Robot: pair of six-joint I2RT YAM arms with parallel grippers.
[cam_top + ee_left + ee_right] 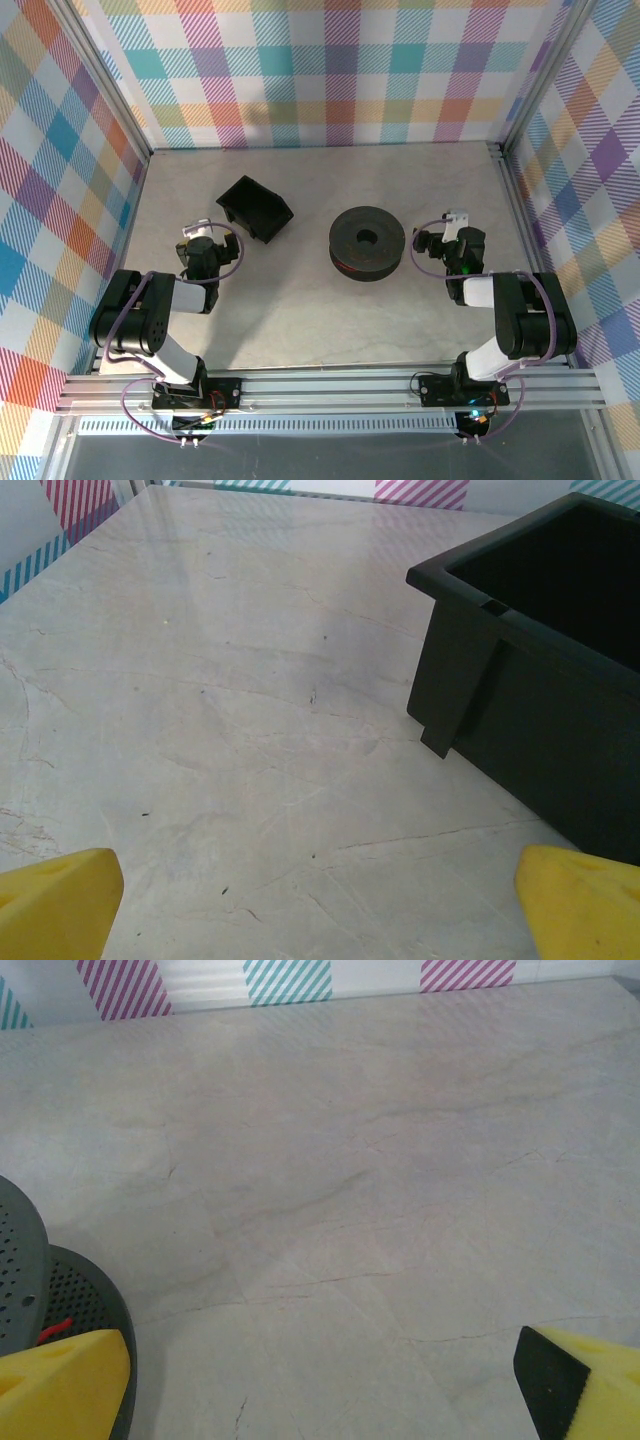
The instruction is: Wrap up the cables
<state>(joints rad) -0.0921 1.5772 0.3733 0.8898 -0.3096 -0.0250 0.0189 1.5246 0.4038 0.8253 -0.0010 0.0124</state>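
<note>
A black perforated spool (367,241) lies flat in the middle of the table. Thin red wire, the cables (346,268), shows wound between its flanges at the near-left rim. In the right wrist view the spool's edge (70,1290) sits at the lower left with a short red bit of the cables (55,1329) on it. My right gripper (325,1385) is open over bare table, just right of the spool; it hovers above the table. My left gripper (320,905) is open and holds nothing, left of the bin; from above it (204,243) reaches forward over the table.
A black open bin (255,206) stands tilted at the back left, and its corner (470,670) is close on the right of my left fingers. Lilac-grey cords (424,262) loop off both wrists. Plaid walls enclose the marble table (300,310).
</note>
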